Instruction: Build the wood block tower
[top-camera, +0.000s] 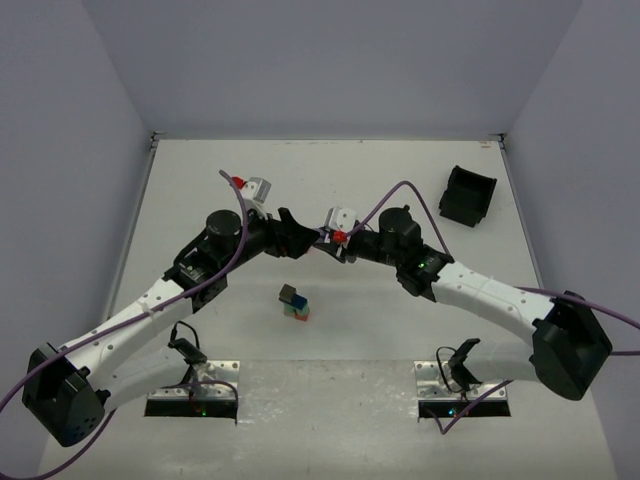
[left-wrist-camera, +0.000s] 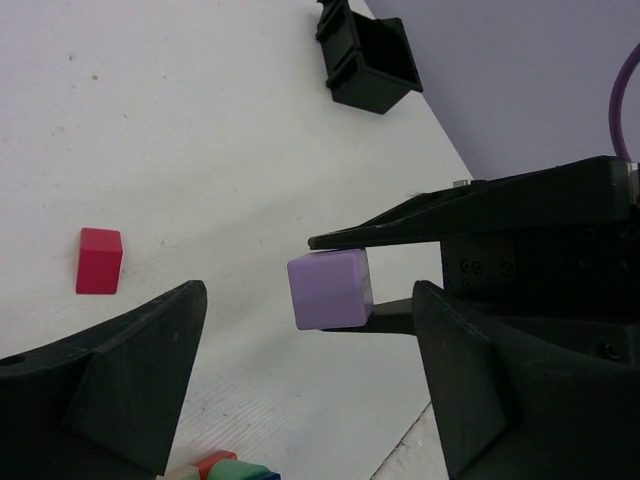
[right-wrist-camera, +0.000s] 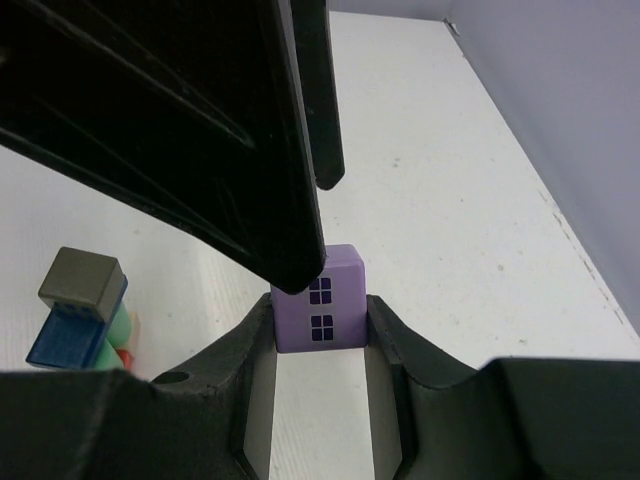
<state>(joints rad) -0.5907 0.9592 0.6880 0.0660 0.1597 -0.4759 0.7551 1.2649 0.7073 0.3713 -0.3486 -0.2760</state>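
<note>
1. One narrow tower stands on the surface; left arm and right arm meet just behind it, equally near.
2. Left fingers gape wide either side of the purple block.
3. Right fingers clamp that block; the tower lies left of them, lower.

No legible text, numbers, labels or brand marks on any surface in view. Only printed mark: two small dark four-pane window symbols on one face of the purple block, one at 12 o'clock of the other.
</note>
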